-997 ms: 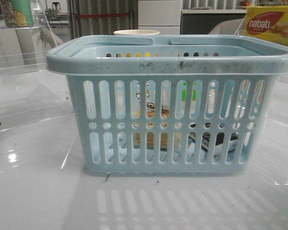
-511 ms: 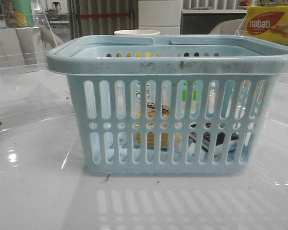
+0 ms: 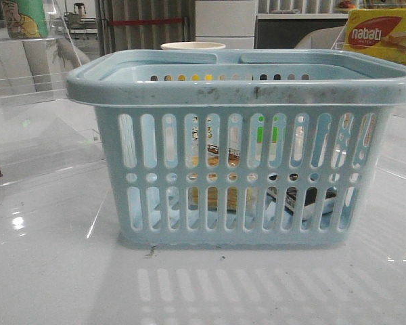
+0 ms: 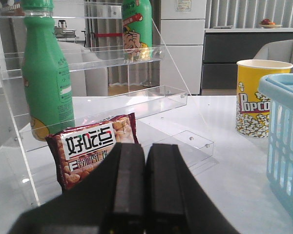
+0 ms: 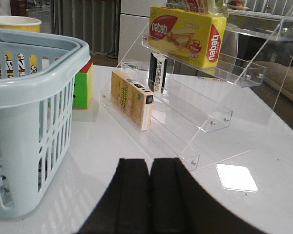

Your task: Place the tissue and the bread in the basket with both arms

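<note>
Large light-blue slotted plastic basket standing mid-counter, nearer the front edge. Through its front slots, tan-yellow wrapped bread low inside, left of centre, and flat black-and-white tissue pack on the floor, right of centre; both apparently already in, so task judged all but finished.

Handling, as a judgement: bread soft and light, wrapper slick and crinkly, easily crushed, best pinched across its short width at the middle. Tissue pack light, limp, thin, best taken by a long edge after tipping it up. Basket stiff, light, prone to sliding on the glossy white counter; thick rim the sound hold.

Left end effector closed, black pads pressed together with nothing between, held level and low near the left edge, facing a red snack packet, green bottle on clear acrylic shelving, and yellow popcorn cup; basket wall just at its side.

Right end effector likewise closed and empty, level above the counter by the right edge, basket beside it, yellow-red wafer box on an acrylic shelf ahead.
</note>
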